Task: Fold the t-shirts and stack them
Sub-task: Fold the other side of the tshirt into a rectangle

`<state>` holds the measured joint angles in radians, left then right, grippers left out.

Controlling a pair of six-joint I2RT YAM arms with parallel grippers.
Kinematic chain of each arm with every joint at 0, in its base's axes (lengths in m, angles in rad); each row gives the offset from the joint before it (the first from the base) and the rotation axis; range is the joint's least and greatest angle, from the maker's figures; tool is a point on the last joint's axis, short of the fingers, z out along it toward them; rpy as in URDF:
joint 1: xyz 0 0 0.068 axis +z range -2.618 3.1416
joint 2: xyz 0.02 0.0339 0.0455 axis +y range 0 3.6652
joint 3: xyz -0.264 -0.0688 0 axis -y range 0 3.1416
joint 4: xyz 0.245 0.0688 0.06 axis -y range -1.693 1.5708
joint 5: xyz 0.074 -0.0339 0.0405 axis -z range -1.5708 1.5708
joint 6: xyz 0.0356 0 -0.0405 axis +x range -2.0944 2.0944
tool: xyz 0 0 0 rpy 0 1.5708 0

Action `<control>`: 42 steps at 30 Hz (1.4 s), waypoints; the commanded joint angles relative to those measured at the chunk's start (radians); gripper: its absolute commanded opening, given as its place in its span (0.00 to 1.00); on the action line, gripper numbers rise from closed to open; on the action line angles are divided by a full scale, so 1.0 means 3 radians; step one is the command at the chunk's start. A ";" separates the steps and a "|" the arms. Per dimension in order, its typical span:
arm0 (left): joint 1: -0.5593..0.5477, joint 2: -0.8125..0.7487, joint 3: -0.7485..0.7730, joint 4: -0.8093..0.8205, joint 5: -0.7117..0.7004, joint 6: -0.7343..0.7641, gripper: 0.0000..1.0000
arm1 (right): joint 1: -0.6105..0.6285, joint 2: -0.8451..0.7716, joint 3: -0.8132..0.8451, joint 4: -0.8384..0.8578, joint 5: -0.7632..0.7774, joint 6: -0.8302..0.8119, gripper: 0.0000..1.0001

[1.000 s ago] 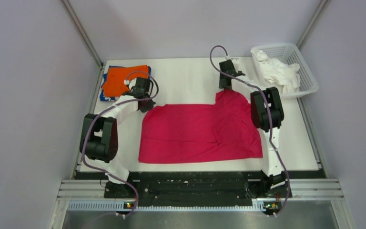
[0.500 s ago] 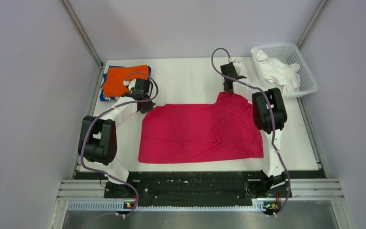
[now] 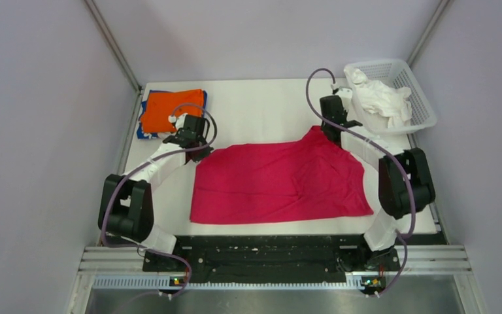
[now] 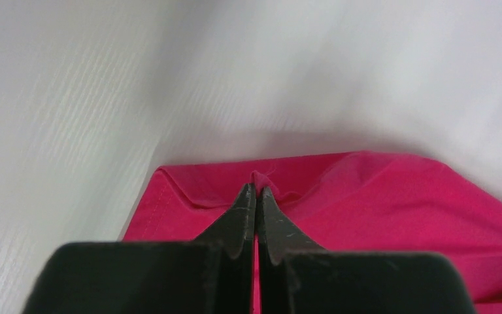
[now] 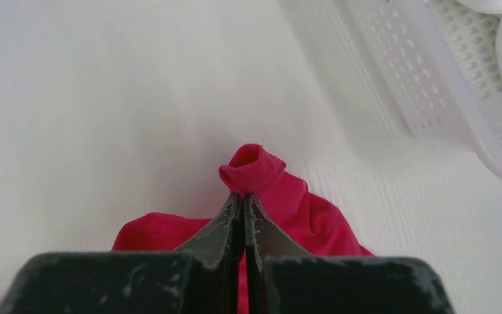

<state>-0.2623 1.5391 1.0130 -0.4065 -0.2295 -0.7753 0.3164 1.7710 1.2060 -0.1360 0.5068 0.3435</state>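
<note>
A magenta-red t-shirt lies spread across the middle of the white table. My left gripper is shut on a pinch of its far left corner. At the far right corner, my right gripper is shut on a bunched tip of the same cloth and holds it raised into a peak. An orange t-shirt lies folded at the far left, on top of a blue t-shirt whose edge peeks out beneath it.
A white mesh basket holding white cloth stands at the far right, close to my right gripper; its wall shows in the right wrist view. Metal frame posts and grey walls bound the table.
My right gripper closed on the shirt's far right corner and pulled it right and up, stretching the far edge; the right arm's elbow swung outward. The left arm shifted slightly left, still gripping.
</note>
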 commanded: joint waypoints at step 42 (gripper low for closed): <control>-0.0082 -0.1805 -0.1540 -0.0432 -0.0370 -0.0640 0.47 | 0.0968 -0.3581 -0.2033 -0.2381 -0.0438 0.1816 0.56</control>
<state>-0.2832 1.0554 0.5350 -0.4572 -0.2966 -0.9287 0.5724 0.8074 0.5644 -0.7761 0.4400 0.8276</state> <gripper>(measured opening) 0.360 0.475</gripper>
